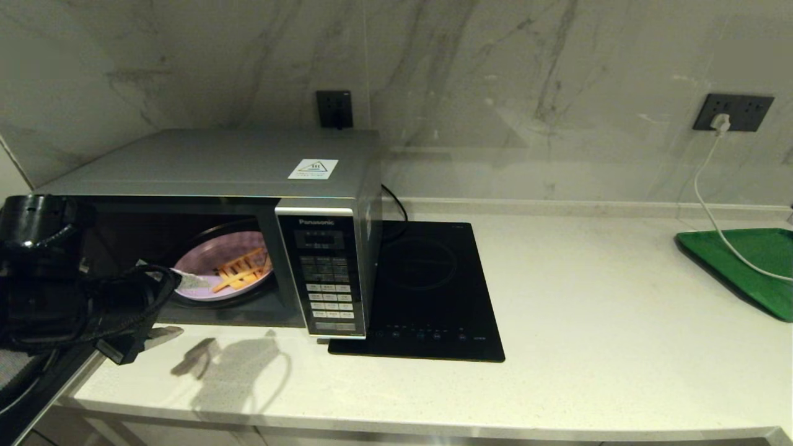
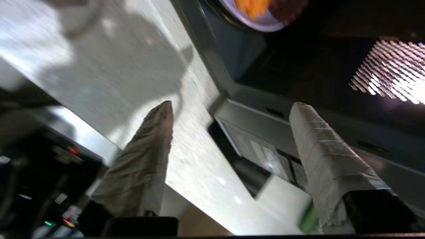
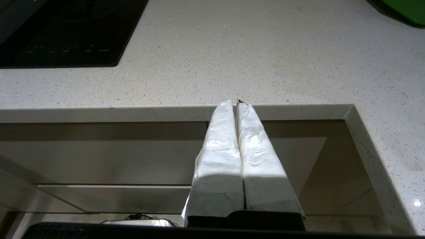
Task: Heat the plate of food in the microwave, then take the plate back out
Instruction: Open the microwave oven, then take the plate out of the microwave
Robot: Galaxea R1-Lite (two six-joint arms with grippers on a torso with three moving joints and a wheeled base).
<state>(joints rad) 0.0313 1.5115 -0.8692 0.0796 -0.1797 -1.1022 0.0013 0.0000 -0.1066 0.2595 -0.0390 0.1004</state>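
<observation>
the plate of food [image 1: 224,267], with orange sticks on it, is seen on the turntable inside the microwave [image 1: 235,204], whose door is open. "panasonic" is read above the button panel [image 1: 325,275]; a white warning sticker [image 1: 313,168] is noted on top. the left gripper [image 2: 232,109] is held before the cavity, fingers apart. the right gripper [image 3: 236,103] is parked below the worktop [image 3: 232,59] edge, fingers together.

My left gripper [image 2: 232,106] is up at the left of my view, fingers [image 2: 146,166] spread wide, nothing held. My right gripper [image 3: 236,103] is parked low, fingers pressed together.
</observation>
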